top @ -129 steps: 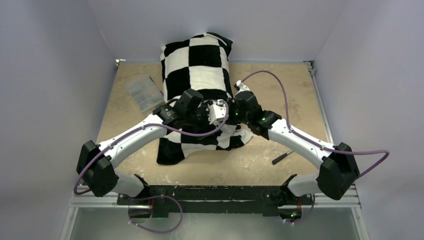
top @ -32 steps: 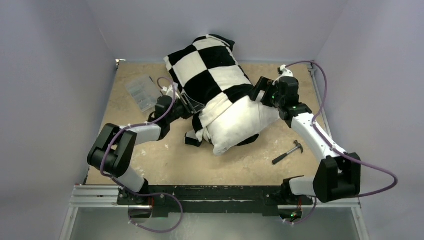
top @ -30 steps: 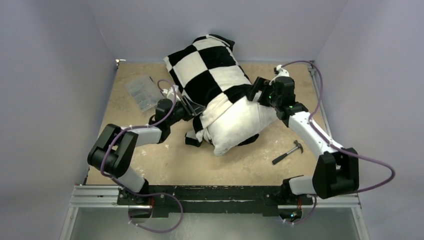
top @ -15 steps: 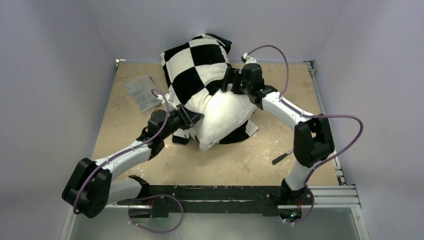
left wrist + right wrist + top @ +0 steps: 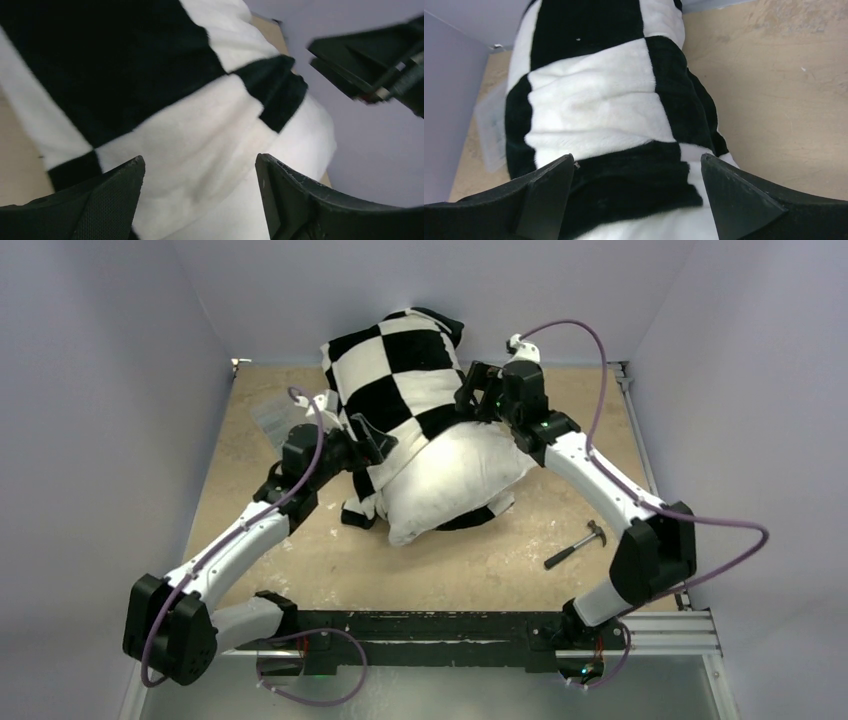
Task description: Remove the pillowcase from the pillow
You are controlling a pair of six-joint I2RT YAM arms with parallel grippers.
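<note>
The pillowcase (image 5: 395, 370), in big black and white squares, covers the far part of the white pillow (image 5: 450, 475). The pillow's near end bulges out bare toward me. My left gripper (image 5: 376, 443) is open at the pillowcase's left edge. In the left wrist view its jaws (image 5: 197, 162) stand apart over white fabric, gripping nothing, with the pillowcase (image 5: 100, 65) above and the pillow (image 5: 305, 135) to the right. My right gripper (image 5: 470, 392) is open at the pillowcase's right side. In the right wrist view it (image 5: 636, 159) hovers just over the black edge of the pillowcase (image 5: 594, 100).
A small hammer (image 5: 578, 544) lies on the tan table (image 5: 521, 475) at the right. A clear plastic box (image 5: 268, 412) sits at the far left, partly behind my left arm. Walls close in the table on three sides.
My left gripper has opened and let go of the pillowcase edge, and it has moved farther away. The right gripper has shifted slightly right. The pillow has settled a little.
</note>
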